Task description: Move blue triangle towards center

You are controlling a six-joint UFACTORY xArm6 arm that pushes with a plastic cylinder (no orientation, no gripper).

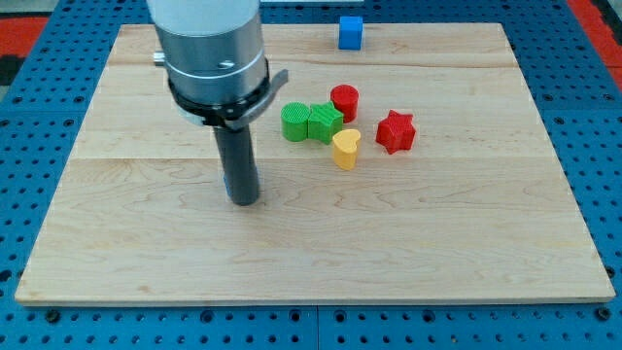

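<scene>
The rod's tip [244,202] is pressing a blue sliver [227,182], probably the blue triangle, left of centre. Two green blocks [295,122] [325,122], two red blocks [344,100] [396,131], one yellow heart [345,148] and one blue cube [351,31] are sitting on the board [466,243].

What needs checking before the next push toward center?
1. Tip located: ok. My tip is on the board, toward the view's left of center.
2. Blue triangle identified: cannot tell. Only a blue sliver shows at the rod's left edge; its shape is hidden.
3. Tip touching that sliver: cannot tell; the rod covers it.
4. Confusion with the blue cube: ok. It sits at the view's top edge, far from my tip.
5. Room toward center: ok. Bare wood lies between my tip and the yellow heart.
6. Cluster risk: not ok. The yellow heart, two green blocks and the red star sit just beyond center.
</scene>
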